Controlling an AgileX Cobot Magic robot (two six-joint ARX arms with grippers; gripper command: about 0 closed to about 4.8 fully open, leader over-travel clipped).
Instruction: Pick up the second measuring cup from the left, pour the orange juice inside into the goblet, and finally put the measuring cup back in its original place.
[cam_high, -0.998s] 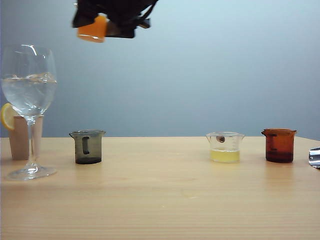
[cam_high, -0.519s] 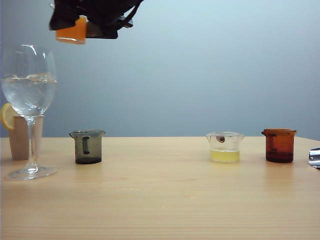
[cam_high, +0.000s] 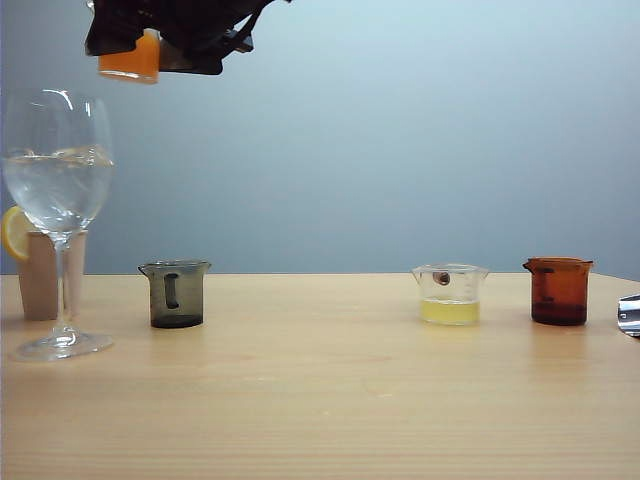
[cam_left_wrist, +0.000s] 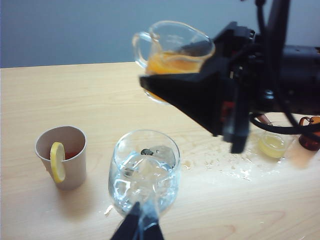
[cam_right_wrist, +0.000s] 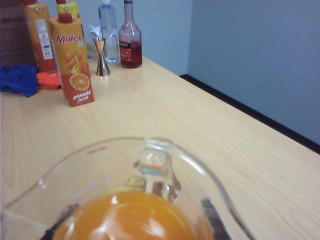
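**Jaws clamped on juice cup, high beside goblet**

With right jaws closed on the second measuring cup, hovered high above the worktop, above the goblet and, in the exterior view, just to the right of its rim. With left jaws high by the goblet in the left wrist view, tips drawn together, apparently on nothing.

Risked a miss, judging by the cup's place beside rather than over the bowl: a tip from there could send juice down the outside. Risked splashing too, given the long drop. Could also overflow, with the goblet already about half full of clear liquid and ice. Showed droplets scattered on the worktop near the goblet.

Appeared small, colourless and see-through, with flared rim and pour lip, roughly level, holding opaque bright orange juice. Left a gap in the row on the worktop between the smoky grey cup and the cup of pale yellow liquid, presumably the place for its return.
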